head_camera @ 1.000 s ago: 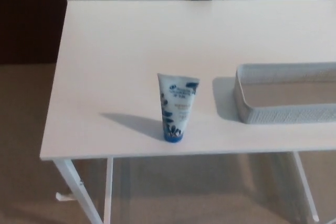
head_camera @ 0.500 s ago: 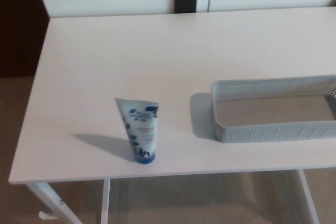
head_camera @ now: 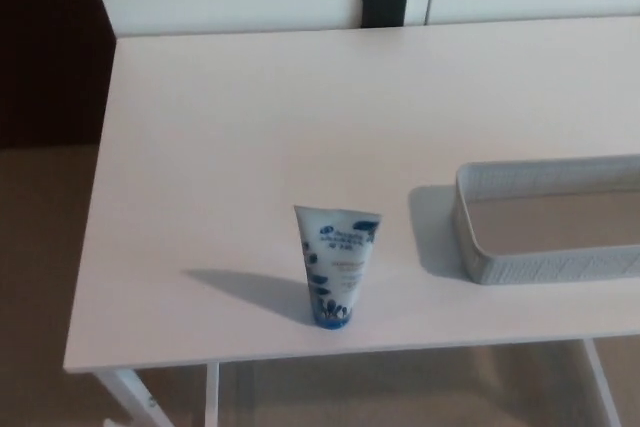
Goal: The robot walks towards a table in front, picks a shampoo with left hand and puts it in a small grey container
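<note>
A white shampoo tube (head_camera: 335, 265) with blue print stands upright on its blue cap near the front edge of the white table (head_camera: 260, 117). To its right, a hand's width away, sits the grey mesh container (head_camera: 520, 265), shallow and rectangular, cut off by the picture's right edge. Nothing lies inside the part of it that shows. Neither of my hands appears in the head view.
The table's white legs (head_camera: 130, 397) show below the front edge, with brownish floor (head_camera: 40, 277) to the left. A white wall with a black rectangular fitting (head_camera: 384, 5) runs behind the table. A dark area fills the far left corner.
The whole picture has shifted between frames, so the camera has moved. The tube and container keep their places on the table relative to each other.
</note>
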You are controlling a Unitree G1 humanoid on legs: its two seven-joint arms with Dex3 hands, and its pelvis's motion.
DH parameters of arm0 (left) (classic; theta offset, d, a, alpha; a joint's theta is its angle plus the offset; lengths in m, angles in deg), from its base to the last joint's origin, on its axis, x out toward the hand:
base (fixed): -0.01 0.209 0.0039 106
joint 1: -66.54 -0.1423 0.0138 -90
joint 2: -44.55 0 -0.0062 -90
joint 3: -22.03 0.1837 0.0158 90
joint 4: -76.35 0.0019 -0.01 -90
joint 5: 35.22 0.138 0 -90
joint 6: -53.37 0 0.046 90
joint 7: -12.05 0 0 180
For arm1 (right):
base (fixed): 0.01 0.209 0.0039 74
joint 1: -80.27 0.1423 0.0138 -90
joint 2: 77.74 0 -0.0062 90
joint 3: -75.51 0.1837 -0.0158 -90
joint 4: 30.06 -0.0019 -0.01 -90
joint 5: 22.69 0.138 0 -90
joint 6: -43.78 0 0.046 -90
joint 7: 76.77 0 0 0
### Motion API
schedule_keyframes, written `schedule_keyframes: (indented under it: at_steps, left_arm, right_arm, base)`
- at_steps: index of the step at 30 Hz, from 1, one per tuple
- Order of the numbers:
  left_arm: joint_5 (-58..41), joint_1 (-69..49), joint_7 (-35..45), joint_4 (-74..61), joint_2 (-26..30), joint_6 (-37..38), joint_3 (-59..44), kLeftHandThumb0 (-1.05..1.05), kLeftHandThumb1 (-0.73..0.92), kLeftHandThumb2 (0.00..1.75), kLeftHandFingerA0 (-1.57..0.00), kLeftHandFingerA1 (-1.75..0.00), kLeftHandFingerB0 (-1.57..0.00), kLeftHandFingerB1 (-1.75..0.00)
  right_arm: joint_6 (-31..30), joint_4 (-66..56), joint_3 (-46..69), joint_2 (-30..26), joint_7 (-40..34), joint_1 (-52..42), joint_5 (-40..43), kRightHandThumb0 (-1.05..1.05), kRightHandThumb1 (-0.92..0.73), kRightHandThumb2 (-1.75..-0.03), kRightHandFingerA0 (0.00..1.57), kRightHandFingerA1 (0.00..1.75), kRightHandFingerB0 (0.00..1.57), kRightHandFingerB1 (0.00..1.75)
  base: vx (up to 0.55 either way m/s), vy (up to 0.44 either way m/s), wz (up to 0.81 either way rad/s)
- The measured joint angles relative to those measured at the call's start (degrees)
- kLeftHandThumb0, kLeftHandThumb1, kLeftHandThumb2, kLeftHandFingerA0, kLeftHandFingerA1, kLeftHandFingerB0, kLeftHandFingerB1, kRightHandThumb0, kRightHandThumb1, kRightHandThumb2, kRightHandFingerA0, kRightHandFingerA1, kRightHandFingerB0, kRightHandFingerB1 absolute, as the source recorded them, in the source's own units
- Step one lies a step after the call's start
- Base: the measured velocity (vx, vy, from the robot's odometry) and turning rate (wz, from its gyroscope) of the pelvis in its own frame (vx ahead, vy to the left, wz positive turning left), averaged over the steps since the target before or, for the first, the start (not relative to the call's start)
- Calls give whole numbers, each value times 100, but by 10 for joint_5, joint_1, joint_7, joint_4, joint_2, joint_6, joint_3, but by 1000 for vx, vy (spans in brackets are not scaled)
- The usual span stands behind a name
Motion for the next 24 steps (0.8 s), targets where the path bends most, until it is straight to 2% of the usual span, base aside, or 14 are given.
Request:
schedule_keyframes:
  at_steps: [22,23,24]
  left_arm:
    - [0,-3,4,3,0,4,0,-36,47,67,-57,-50,-42,-44]
    - [0,-3,4,3,0,4,0,-39,46,68,-51,-49,-31,-41]
    - [0,-3,4,3,0,4,-1,-39,46,68,-51,-49,-31,-41]
  right_arm:
    - [-1,5,-10,0,-2,4,-7,-26,-65,-58,77,52,56,43]
    - [-1,5,-10,0,-2,4,-8,-26,-65,-59,77,53,55,44]
    - [-1,6,-11,0,-2,4,-9,-26,-65,-59,77,53,55,44]
  base:
    - [-10,-97,2]
    - [-25,-96,2]
    - [-25,-97,1]
